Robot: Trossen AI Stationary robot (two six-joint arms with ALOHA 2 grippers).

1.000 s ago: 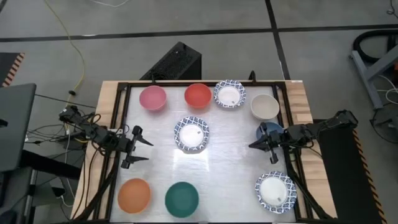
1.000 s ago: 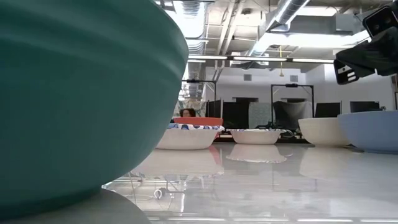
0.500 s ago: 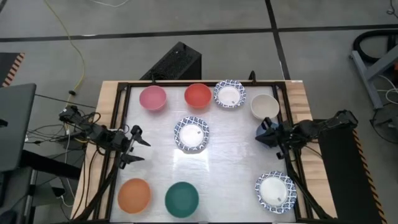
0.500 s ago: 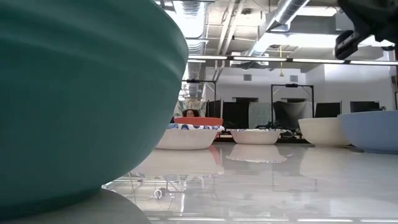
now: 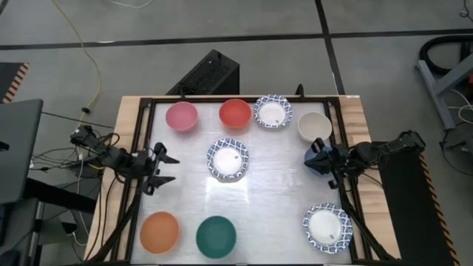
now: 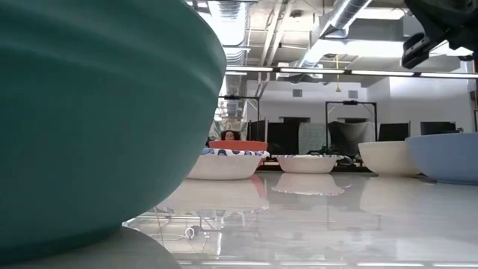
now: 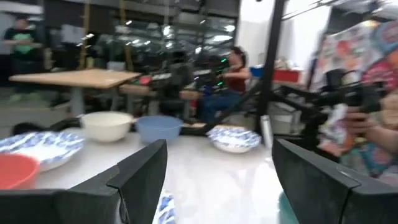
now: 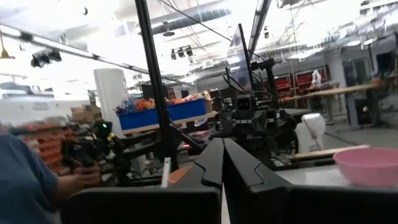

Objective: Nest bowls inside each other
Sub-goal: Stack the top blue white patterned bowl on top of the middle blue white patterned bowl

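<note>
- Glossy white surface (image 5: 281,188) in a dark frame carries the bowls; none is nested yet, each sits alone, so the task is judged to be at its opening step.
- Far row, left to right: pink bowl (image 5: 181,116), red bowl (image 5: 235,113), a patterned bowl (image 5: 273,111), cream bowl (image 5: 315,126).
- A second patterned bowl (image 5: 228,159) sits at the middle; a third patterned bowl (image 5: 327,226) at the near right.
- Orange bowl (image 5: 160,230) and green bowl (image 5: 216,236) stand at the near left, close together but apart.
- Blue bowl (image 5: 316,157) lies at the right edge, just near of the cream bowl and largely covered from above by the right arm.
- Right pincer (image 5: 321,161): fingers pressed together, nothing between them. It hangs over the blue bowl; the low view shows that bowl resting on the surface with the arm well above it, so no contact.
- Left pincer (image 5: 162,169): fingers spread wide, empty, at the left edge between the pink bowl and the orange bowl, well apart from both.
- Judgement on the next move: the right pincer must spread its fingers before it can take a rim; the blue bowl below it is the likeliest first pick, with the cream bowl beside it a ready receiver.
- Nine bowls can be counted from above.
</note>
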